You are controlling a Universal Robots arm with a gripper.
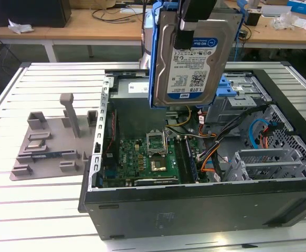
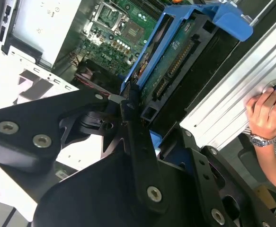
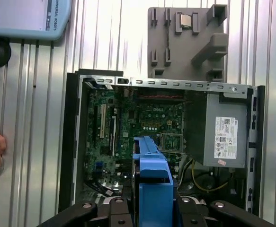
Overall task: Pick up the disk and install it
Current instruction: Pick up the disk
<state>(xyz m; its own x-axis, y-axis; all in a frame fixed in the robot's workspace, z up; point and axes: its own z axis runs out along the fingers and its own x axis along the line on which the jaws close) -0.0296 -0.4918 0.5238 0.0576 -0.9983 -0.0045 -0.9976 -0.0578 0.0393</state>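
The disk [image 1: 192, 60], a silver-grey hard drive with a blue-and-white label and blue side rails, hangs on edge above the open computer case [image 1: 194, 210]. Its label faces the exterior view. My gripper [image 1: 191, 23] is shut on its upper end, one black finger lying over the label. In the second wrist view the disk [image 2: 175, 56] shows its circuit-board side and blue rail, clamped in the gripper [image 2: 145, 123]. In the first wrist view the blue rail of the disk [image 3: 152, 170] stands over the motherboard [image 3: 142, 123], with the gripper [image 3: 152, 210] closed around it.
A grey drive cage with a blue latch [image 1: 235, 89] sits just right of the disk in the exterior view. A grey box with a white sticker [image 3: 225, 135] fills one corner of the case. A grey fixture plate [image 1: 48, 147] lies beside the case. A person's hand [image 2: 265, 113] rests on the table edge.
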